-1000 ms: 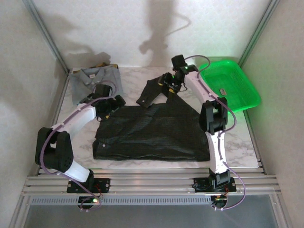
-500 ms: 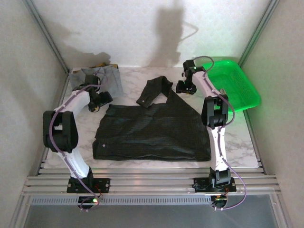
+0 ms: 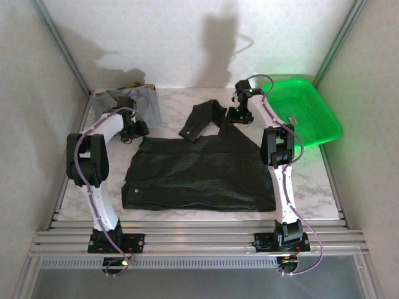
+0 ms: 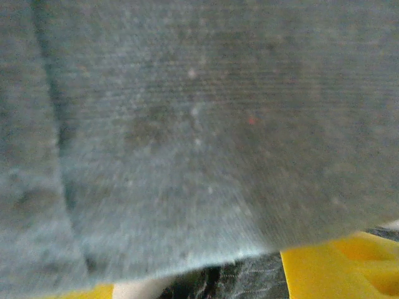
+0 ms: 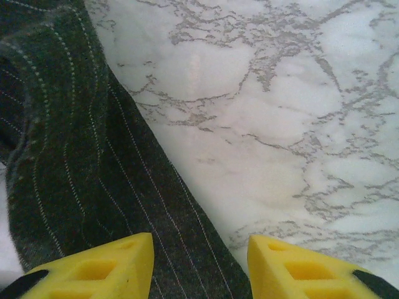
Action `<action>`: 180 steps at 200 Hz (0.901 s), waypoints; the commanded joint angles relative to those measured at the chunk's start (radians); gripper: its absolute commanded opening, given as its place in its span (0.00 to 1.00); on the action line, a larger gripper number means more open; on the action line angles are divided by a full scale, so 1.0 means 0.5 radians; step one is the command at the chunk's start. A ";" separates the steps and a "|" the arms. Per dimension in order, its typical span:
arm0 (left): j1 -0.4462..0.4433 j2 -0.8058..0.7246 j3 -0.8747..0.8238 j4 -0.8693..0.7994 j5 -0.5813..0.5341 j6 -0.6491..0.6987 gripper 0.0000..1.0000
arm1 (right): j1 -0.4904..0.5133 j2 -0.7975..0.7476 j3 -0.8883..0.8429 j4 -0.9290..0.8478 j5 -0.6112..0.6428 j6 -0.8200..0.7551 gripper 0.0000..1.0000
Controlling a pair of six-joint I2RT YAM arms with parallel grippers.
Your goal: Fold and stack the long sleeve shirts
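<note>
Dark shirt (image 3: pixel 199 171) lay spread flat mid-table, body roughly squared. One strip of it, probably a sleeve (image 3: pixel 202 118), ran off toward the far side. Grey-blue shirt (image 3: pixel 149 106) sat folded in the far left corner. Green basket (image 3: pixel 308 103) was at far right, well apart from both.

Right gripper (image 3: pixel 235 115) sat at the dark shirt's far right corner. On the right wrist view its jaws were apart with nothing between them (image 5: pixel 199 268). The left pad (image 5: pixel 93 268) was over pinstriped cloth (image 5: pixel 75 156) and the other pad over bare marble table (image 5: pixel 280 124).

Left gripper (image 3: pixel 132 129) was at the near edge of the grey-blue shirt, just beside the dark shirt's far left corner. Its wrist view showed mostly grey cloth (image 4: pixel 187 124), blurred. Its yellow pads (image 4: pixel 336 268) looked spread, jaws open, with no cloth pinched.

Step was likely a fold of the dark shirt's far edge, not yet begun. To do it well:
- Shift the right jaws further onto the cloth so both pads straddle the hem.
- Pinch only the top layer.
- Have the left take the matching far left corner, not the grey shirt.
- Lift both corners evenly and lay them toward the near side without dragging the body.

Risk was the grey hem getting snagged along.
</note>
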 commanded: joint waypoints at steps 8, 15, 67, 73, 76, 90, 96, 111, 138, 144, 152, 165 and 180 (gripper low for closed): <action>0.006 0.084 0.096 -0.073 -0.027 0.115 0.61 | 0.014 0.087 0.049 -0.011 0.019 -0.007 0.41; 0.004 0.099 0.106 -0.071 -0.005 0.126 0.60 | 0.015 0.089 0.047 -0.012 0.023 -0.003 0.41; -0.063 0.223 0.139 -0.034 0.041 0.190 0.54 | 0.018 0.098 0.046 -0.017 0.050 -0.003 0.38; -0.069 0.232 0.136 -0.023 0.041 0.189 0.53 | 0.016 0.103 0.048 -0.018 0.057 -0.003 0.38; -0.072 0.240 0.134 -0.019 0.043 0.187 0.53 | 0.018 0.103 0.049 -0.018 0.059 -0.002 0.38; -0.082 0.257 0.131 0.006 0.062 0.184 0.50 | 0.016 0.110 0.054 -0.014 0.061 0.000 0.37; -0.084 0.266 0.132 0.012 0.065 0.184 0.49 | 0.019 0.113 0.055 -0.016 0.057 0.002 0.37; -0.087 0.291 0.150 0.011 0.066 0.189 0.43 | 0.021 0.117 0.058 -0.015 0.050 0.009 0.36; -0.087 0.305 0.182 0.000 0.028 0.208 0.34 | 0.034 0.120 0.058 -0.004 0.045 0.027 0.33; -0.088 0.306 0.191 -0.002 0.028 0.214 0.33 | 0.039 0.121 0.058 0.000 0.047 0.029 0.33; -0.088 0.310 0.203 -0.005 0.031 0.218 0.29 | 0.045 0.129 0.065 0.005 0.058 0.034 0.33; -0.088 0.319 0.231 -0.019 0.054 0.227 0.23 | 0.052 0.143 0.093 -0.004 0.060 0.051 0.32; -0.087 0.321 0.247 -0.027 0.077 0.232 0.16 | 0.055 0.147 0.101 0.011 0.050 0.064 0.29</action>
